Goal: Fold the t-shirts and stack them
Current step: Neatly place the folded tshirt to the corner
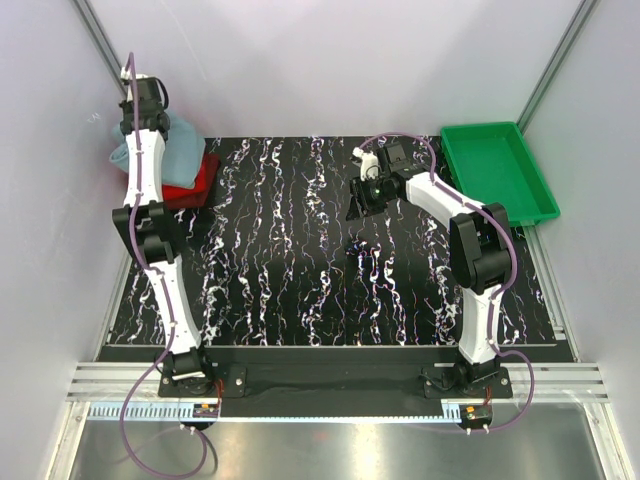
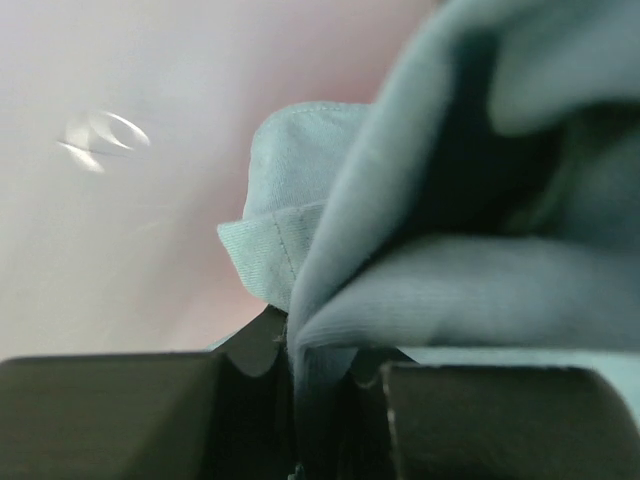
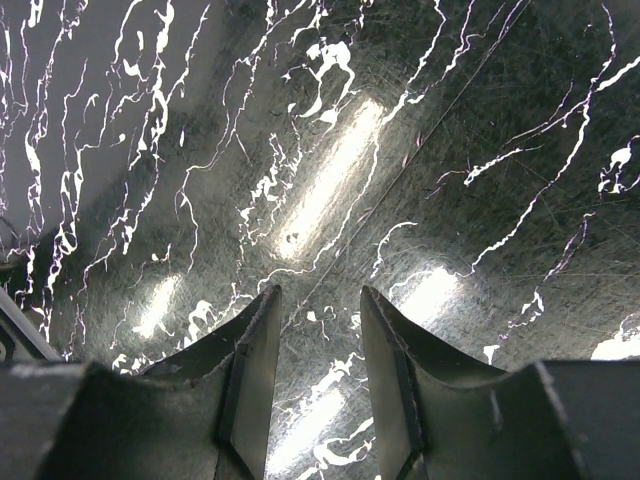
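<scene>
A dusty grey-blue t-shirt (image 1: 182, 140) lies bunched at the far left corner of the table, on top of a folded red shirt (image 1: 192, 182). My left gripper (image 1: 140, 112) is at that pile and is shut on a fold of the grey-blue t-shirt (image 2: 470, 260), which fills the left wrist view. My right gripper (image 1: 357, 203) hangs open and empty above the black marbled table top (image 3: 330, 170), right of the middle. No magenta-pink shirt shows.
A green plastic tray (image 1: 497, 168) stands at the far right corner. The white enclosure wall (image 2: 120, 200) is close behind the shirt pile. The table's marbled mat (image 1: 300, 260) runs between the two arms.
</scene>
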